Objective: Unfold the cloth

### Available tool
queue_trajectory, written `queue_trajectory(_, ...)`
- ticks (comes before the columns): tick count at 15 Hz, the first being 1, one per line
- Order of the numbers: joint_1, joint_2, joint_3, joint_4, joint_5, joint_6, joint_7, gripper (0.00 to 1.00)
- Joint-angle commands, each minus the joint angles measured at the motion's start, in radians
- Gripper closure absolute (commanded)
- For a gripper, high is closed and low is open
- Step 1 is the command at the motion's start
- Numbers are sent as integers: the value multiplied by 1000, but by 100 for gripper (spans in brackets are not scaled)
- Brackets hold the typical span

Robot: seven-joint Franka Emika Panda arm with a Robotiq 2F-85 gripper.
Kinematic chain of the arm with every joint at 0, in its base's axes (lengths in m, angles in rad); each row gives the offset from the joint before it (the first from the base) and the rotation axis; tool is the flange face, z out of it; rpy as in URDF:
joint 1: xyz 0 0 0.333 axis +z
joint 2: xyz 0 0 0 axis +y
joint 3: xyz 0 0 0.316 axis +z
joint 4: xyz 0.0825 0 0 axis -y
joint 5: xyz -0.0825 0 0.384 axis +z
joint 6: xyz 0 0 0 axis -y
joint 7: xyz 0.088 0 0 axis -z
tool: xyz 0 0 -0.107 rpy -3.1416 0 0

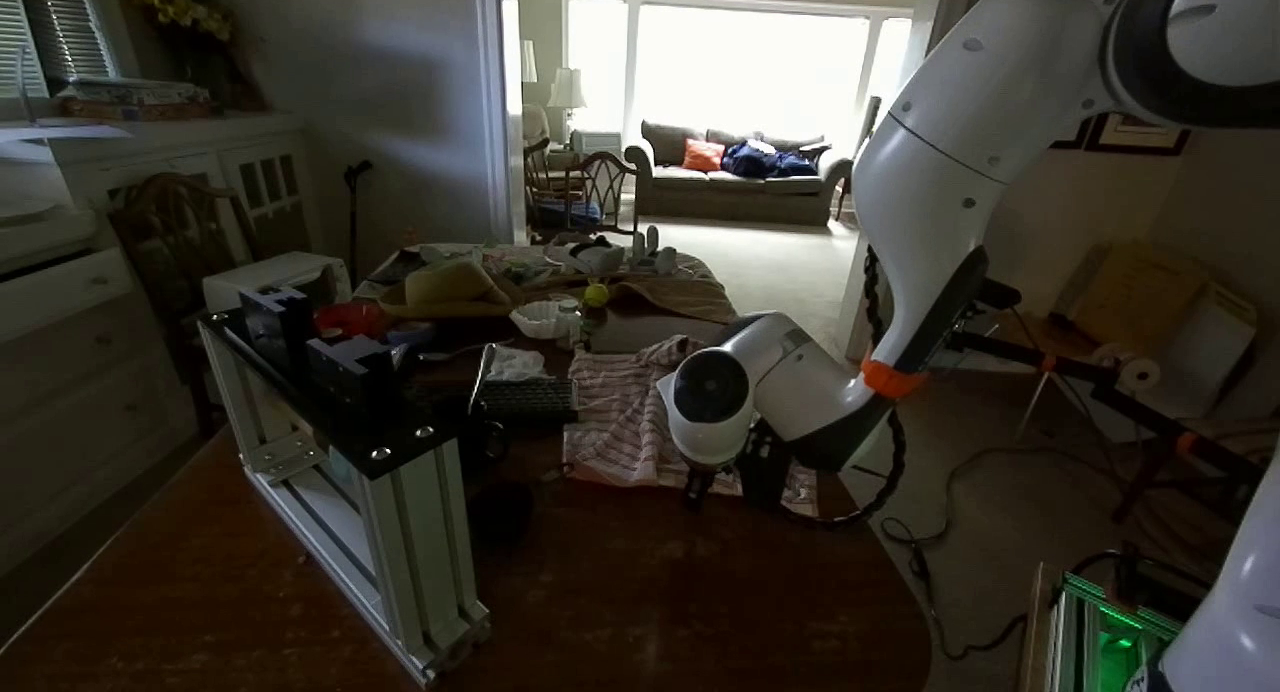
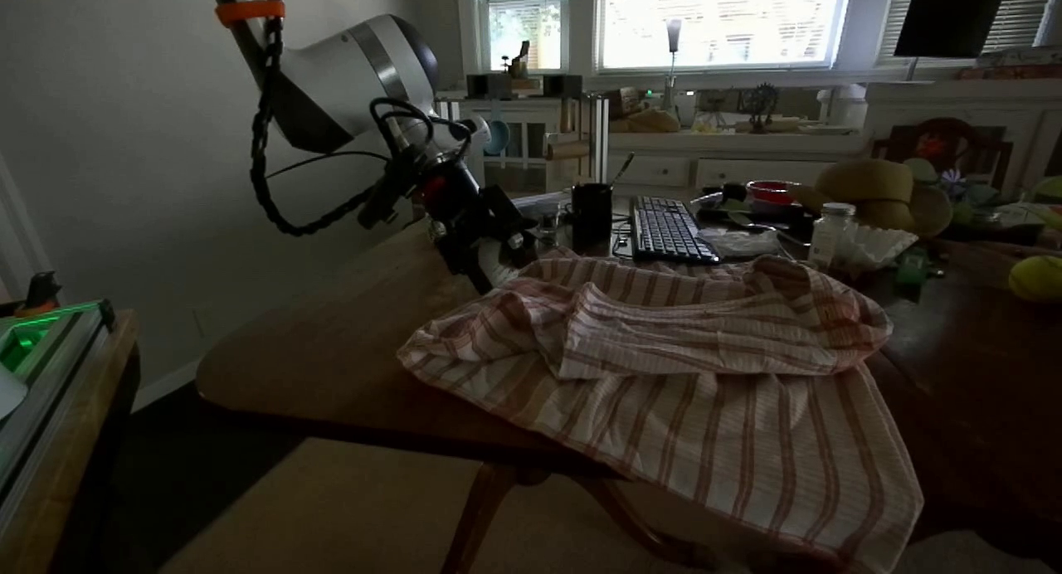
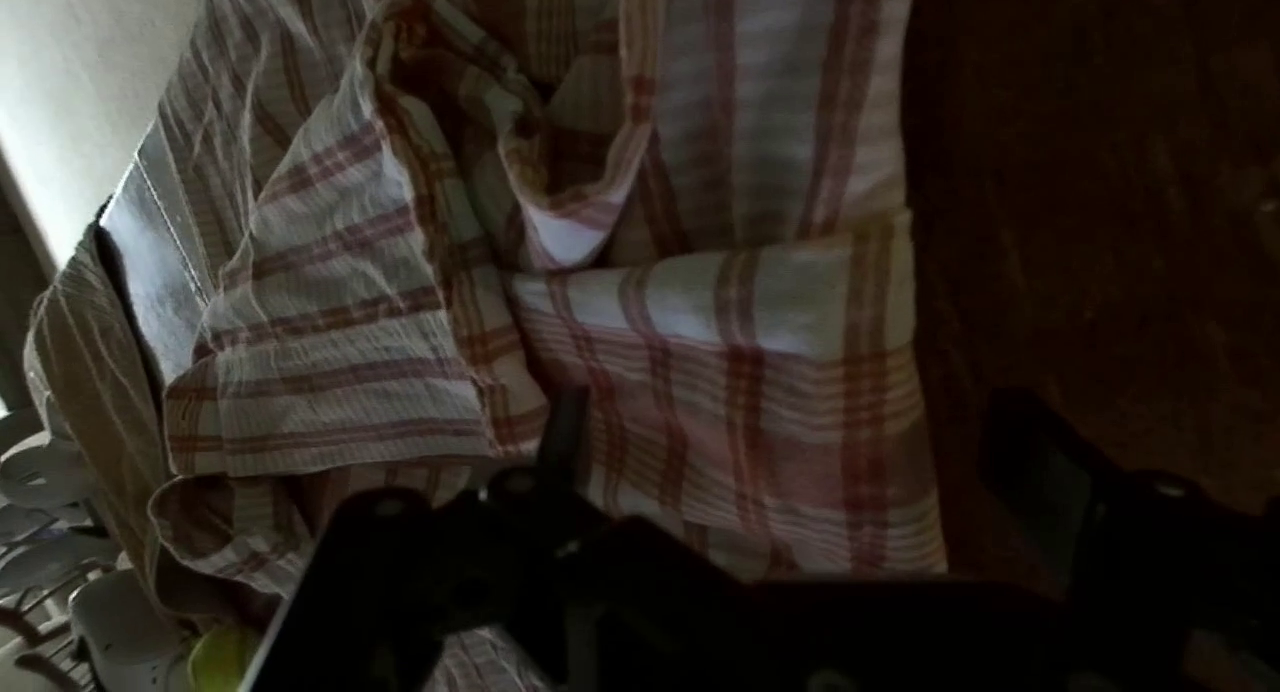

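The cloth [image 2: 705, 342] is whitish with reddish stripes and lies wrinkled and partly folded over itself on the wooden table [image 2: 332, 342]. One part hangs over the table edge in that exterior view. It also shows in an exterior view [image 1: 620, 422], partly behind the arm, and fills much of the wrist view [image 3: 340, 372]. My gripper [image 3: 795, 432] is open with nothing between its fingers. In the wrist view one finger is over the cloth, the other past its edge over dark wood. The gripper is at the cloth's end in both exterior views [image 1: 728, 487] [image 2: 504, 267]; contact cannot be told.
A keyboard [image 2: 668, 230], a black cup [image 2: 591, 213], a clear jar [image 2: 831, 234] and a straw hat [image 2: 871, 192] stand beyond the cloth. A tennis ball [image 2: 1037, 277] lies to the side. A metal frame [image 1: 400, 532] stands on the table.
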Motion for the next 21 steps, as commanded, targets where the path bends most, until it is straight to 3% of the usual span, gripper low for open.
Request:
queue_trajectory(1, 4, 47, -21, 36, -60, 22, 8, 16)
queue_trajectory(5, 1, 68, -25, 49, -103, 19, 16, 35)
queue_trajectory(8, 0, 76, -21, 50, -117, 19, 15, 69)
queue_trajectory(12, 0, 73, -10, 37, -97, 22, 0, 98)
queue_trajectory(21, 12, 19, 45, -67, -37, 111, -130, 98)
